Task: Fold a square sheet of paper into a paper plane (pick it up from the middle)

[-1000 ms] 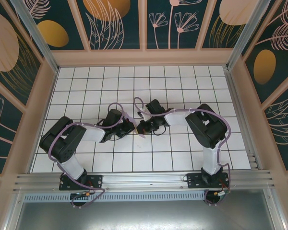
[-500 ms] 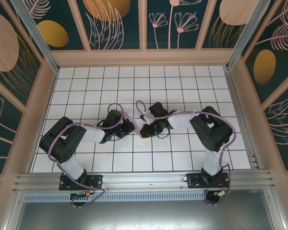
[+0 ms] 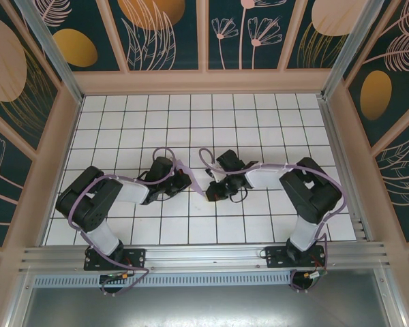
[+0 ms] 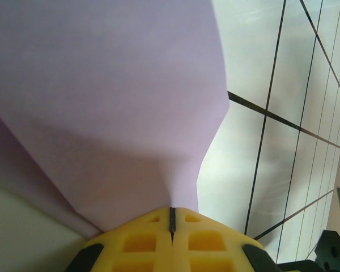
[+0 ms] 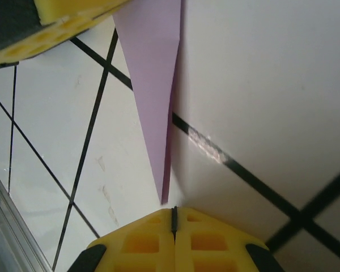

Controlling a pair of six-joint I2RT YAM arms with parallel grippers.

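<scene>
With your right gripper (image 5: 173,210) closed at the near tip of the folded lavender paper (image 5: 153,85), pinching it or not I cannot tell, and your left gripper (image 4: 171,211) clamped shut on its wider far end over the middle of the table (image 3: 273,116), you are aiming for steady tension straight along the crease

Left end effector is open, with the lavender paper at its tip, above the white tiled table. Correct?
No: the left end effector is shut, not open. The left wrist view shows its jaws pressed together on the lavender paper, above the white tiled table.
</scene>
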